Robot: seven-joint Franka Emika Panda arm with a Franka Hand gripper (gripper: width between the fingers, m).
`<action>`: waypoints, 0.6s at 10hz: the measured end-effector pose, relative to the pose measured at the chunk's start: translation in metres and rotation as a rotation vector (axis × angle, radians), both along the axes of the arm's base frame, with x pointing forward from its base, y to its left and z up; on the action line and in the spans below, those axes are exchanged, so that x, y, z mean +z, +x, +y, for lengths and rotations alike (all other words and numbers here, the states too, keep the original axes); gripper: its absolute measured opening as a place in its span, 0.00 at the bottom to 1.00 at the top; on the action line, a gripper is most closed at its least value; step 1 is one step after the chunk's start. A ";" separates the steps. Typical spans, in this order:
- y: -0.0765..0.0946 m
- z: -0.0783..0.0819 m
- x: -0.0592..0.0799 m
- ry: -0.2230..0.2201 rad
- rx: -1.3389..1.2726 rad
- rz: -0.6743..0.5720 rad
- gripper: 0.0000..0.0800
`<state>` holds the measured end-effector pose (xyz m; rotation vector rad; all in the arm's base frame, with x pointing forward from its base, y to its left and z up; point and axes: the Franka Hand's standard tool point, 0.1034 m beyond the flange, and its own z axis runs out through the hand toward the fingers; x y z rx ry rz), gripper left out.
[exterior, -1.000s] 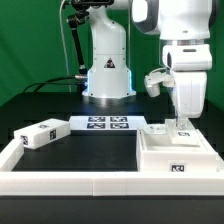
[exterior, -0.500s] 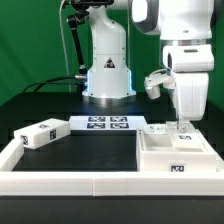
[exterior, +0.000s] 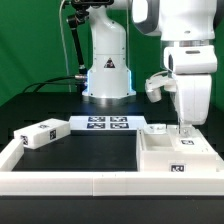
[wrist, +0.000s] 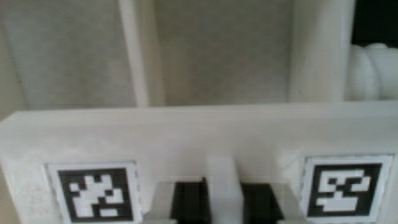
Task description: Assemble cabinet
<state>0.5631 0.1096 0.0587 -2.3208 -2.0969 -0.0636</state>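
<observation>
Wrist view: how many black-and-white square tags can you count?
2, both on the cabinet face: one tag and another tag, flanking the tool. More may be out of frame.

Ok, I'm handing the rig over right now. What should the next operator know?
Gripper: low over the far wall of the cabinet body; nearly shut, most likely gripping something.
The cabinet body sits at the exterior view's right, open side up.
A tagged block lies apart at the exterior view's left, near the marker board.
Done: nothing visibly joined.
Left: fit the block onto the body.
</observation>
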 end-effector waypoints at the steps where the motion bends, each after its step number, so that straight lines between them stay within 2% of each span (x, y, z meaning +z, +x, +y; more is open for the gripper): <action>1: 0.008 0.000 0.000 0.000 0.003 0.003 0.09; 3: 0.017 -0.002 -0.001 -0.004 0.007 0.019 0.09; 6: 0.017 -0.001 -0.001 -0.009 0.012 0.030 0.09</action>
